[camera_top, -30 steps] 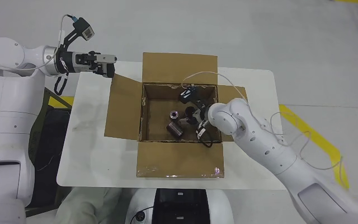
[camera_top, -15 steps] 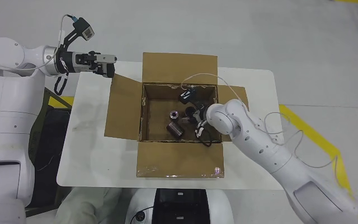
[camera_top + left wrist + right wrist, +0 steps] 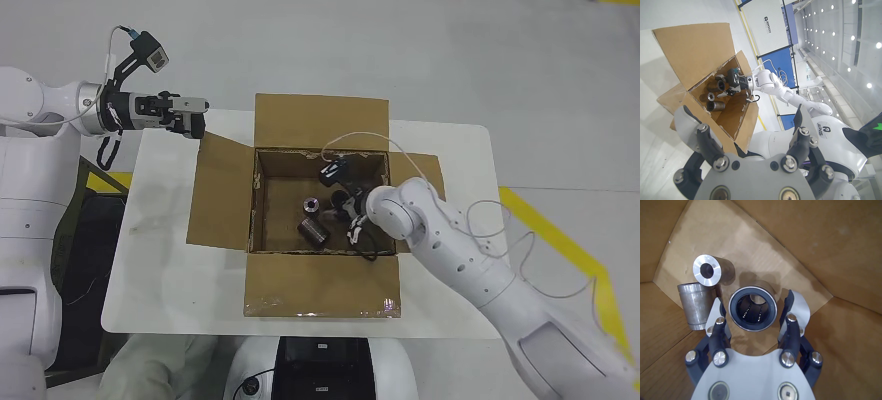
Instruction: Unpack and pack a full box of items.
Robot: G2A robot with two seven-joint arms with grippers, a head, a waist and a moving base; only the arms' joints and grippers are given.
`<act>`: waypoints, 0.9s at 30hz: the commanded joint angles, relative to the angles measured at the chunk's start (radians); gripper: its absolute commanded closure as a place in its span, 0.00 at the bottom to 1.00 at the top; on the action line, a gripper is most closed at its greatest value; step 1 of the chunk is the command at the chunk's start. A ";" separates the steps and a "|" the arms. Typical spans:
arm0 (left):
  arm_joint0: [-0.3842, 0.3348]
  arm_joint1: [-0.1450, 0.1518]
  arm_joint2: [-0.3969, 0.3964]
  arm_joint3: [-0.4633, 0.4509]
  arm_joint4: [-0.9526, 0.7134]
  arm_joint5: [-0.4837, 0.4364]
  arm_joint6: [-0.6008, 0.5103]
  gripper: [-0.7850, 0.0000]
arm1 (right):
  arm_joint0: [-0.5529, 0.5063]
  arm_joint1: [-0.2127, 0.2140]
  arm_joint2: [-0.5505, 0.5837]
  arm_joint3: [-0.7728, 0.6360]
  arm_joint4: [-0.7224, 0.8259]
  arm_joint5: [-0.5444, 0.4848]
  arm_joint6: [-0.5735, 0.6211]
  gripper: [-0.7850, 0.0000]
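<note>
An open cardboard box (image 3: pixel 284 190) stands mid-table. Three metal cylinders lie on its floor. My right gripper (image 3: pixel 755 304) is down inside the box, open, its fingers on either side of a linear bearing (image 3: pixel 752 308) with a dark bore, with a small gap at one finger. Beside it lie a plain sleeve (image 3: pixel 712 271) and a second bearing (image 3: pixel 692 306). In the top view the sleeve (image 3: pixel 312 206) and the second bearing (image 3: pixel 313 230) show left of my right gripper (image 3: pixel 345 207). My left gripper (image 3: pixel 190 110) hovers open over the table's far left corner, holding nothing.
The box flaps (image 3: pixel 222 195) are folded outward on all four sides and cover much of the white table (image 3: pixel 160 270). A white cable (image 3: pixel 360 135) loops from my right wrist over the far flap. Bare table lies left of the box.
My right arm has shifted slightly left inside the box, bringing its gripper closer over the cylinders. The left arm has stayed still.
</note>
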 commanded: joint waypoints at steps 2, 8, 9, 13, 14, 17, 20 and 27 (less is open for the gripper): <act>0.000 0.000 0.000 0.000 0.000 0.000 0.000 0.00 | 0.000 -0.004 0.000 0.004 -0.005 -0.006 -0.004 0.41; 0.000 0.000 0.000 0.000 0.000 0.000 0.000 0.00 | -0.002 -0.010 0.007 -0.008 -0.018 -0.022 -0.006 0.98; 0.000 0.000 0.000 0.000 0.000 0.000 0.000 0.00 | -0.003 -0.010 0.009 -0.012 -0.022 -0.022 -0.004 1.00; 0.000 0.000 0.000 0.000 0.000 0.000 0.000 0.00 | -0.009 -0.009 0.022 -0.037 -0.034 -0.021 0.006 1.00; 0.000 0.000 0.000 0.000 0.000 0.000 0.000 0.00 | -0.012 -0.009 0.027 -0.049 -0.037 -0.021 0.010 1.00; 0.000 0.000 0.000 0.000 0.000 0.000 0.000 0.00 | -0.023 -0.004 0.046 -0.088 -0.043 -0.022 0.023 1.00; 0.000 0.000 0.000 0.000 0.000 0.000 0.000 0.00 | -0.039 0.002 0.066 -0.133 -0.050 -0.021 0.039 1.00; 0.000 0.000 0.000 0.000 0.000 0.000 0.000 0.00 | -0.086 0.019 0.123 -0.254 -0.071 -0.009 0.075 1.00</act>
